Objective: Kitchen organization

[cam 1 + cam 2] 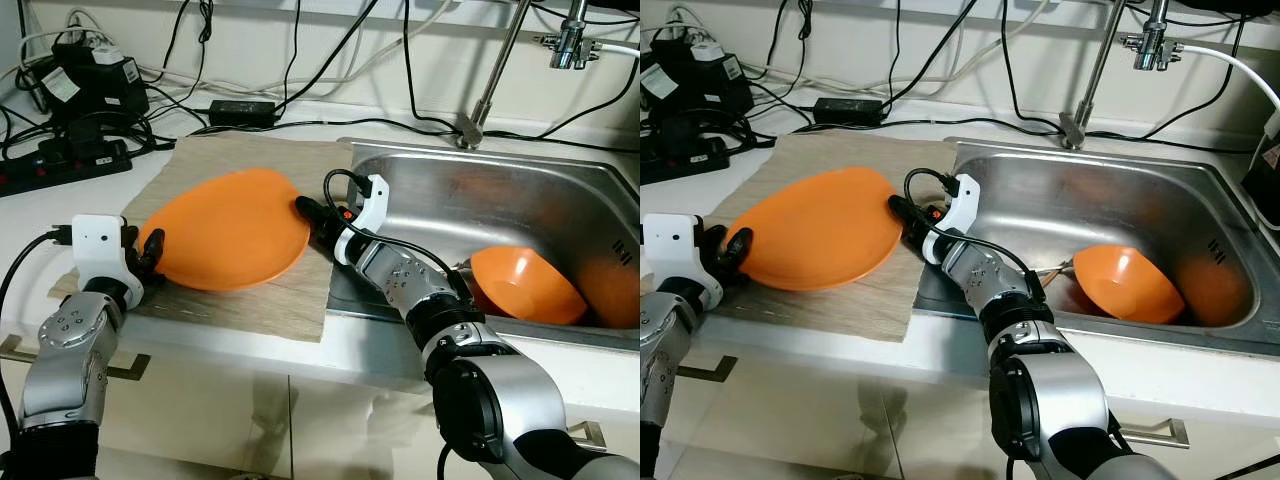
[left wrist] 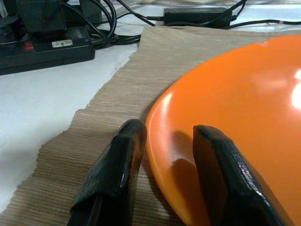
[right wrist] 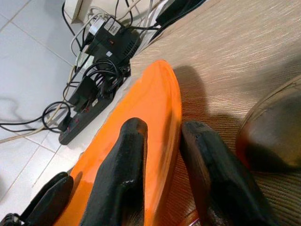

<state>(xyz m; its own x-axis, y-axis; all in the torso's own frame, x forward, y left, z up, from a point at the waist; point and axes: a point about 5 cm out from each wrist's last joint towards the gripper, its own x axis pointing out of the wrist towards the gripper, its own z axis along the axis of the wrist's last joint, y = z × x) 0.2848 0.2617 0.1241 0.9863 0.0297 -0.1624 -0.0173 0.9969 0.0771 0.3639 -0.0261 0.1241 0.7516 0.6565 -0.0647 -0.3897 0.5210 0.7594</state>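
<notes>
A home kitchen is shown. A stainless steel sink [image 1: 560, 200] is set into a white counter [image 1: 30, 220], with a tap [image 1: 1152, 40] mounted behind it and cabinet fronts with handles [image 1: 705, 370] seen below. An orange bowl [image 1: 525, 285] is lying in the sink, and an orange plate [image 1: 230, 230] is placed on a woven mat [image 1: 290, 300] beside it. A power strip [image 1: 60, 165] and tangled black cables [image 1: 300, 60] are spread on the counter.
</notes>
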